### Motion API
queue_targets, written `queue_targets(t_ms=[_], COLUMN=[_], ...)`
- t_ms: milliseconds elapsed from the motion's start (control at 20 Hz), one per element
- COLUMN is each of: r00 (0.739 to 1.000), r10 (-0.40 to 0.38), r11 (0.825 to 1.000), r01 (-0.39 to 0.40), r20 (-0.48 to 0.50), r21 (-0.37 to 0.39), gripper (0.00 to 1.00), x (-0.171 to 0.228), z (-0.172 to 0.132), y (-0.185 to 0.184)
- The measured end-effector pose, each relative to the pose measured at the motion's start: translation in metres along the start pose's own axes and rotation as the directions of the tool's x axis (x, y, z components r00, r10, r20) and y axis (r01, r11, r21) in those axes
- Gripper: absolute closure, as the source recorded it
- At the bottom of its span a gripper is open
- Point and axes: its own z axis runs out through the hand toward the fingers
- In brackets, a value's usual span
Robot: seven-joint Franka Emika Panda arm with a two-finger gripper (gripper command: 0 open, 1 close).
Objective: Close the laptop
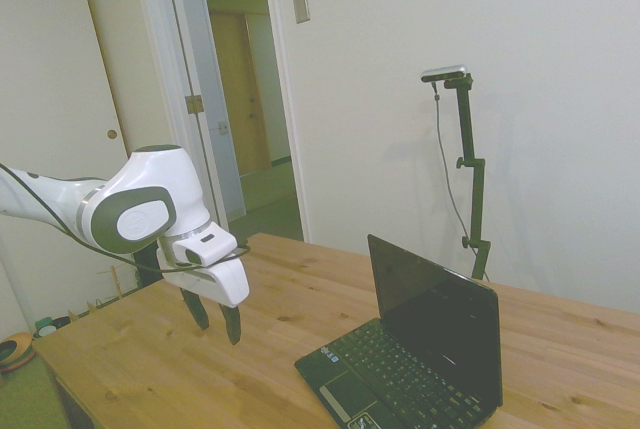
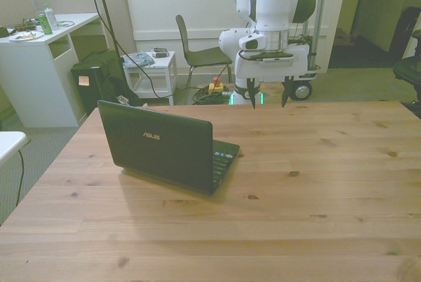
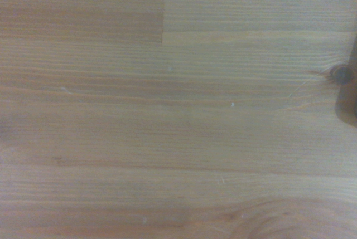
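Wide open wooden table (image 2: pixel 316 183) here, pale planks with dark knots, and plenty of bare surface on the front view's right and along the near edge. The small black netbook laptop (image 2: pixel 164 147) sits on the front view's left half, well inside every edge, its lid up and close to vertical. In the front view the plain black lid with its silver logo faces the camera, and a sliver of the keyboard deck peeks out past the lid's right end. Its long axis runs across the table, skewed a little, the right end sitting nearer the camera than the left.

From the side view the glossy dark screen, the black keyboard and the silver-edged touchpad strip of the laptop (image 1: pixel 420 359) show clearly, the open side turned toward the arm.

The white arm's two-finger gripper (image 2: pixel 268 93) hangs over the table's far edge, fingers pointing down and spread apart, holding nothing. In the side view the gripper (image 1: pixel 216 317) floats above bare wood, well apart from the laptop. The wrist camera sees wood grain, two knots and a dark edge of the laptop at the right.
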Motion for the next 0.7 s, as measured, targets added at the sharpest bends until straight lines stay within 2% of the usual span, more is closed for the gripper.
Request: queue_targets(t_ms=[150, 300, 450, 700], r00=[1.0, 0.996, 0.99, 0.976], r10=[0.012, 0.073, 0.117, 0.183], r11=[1.0, 0.995, 0.989, 0.973], r01=[-0.012, -0.069, -0.11, -0.162], r20=[-0.001, -0.055, -0.076, -0.116], r21=[0.007, 0.069, 0.098, 0.166], gripper=[0.0, 0.0, 0.0, 0.0], x=[0.005, 0.029, 0.047, 0.072], z=[-0.002, -0.023, -0.039, -0.09], y=[0.002, 0.008, 0.016, 0.033])
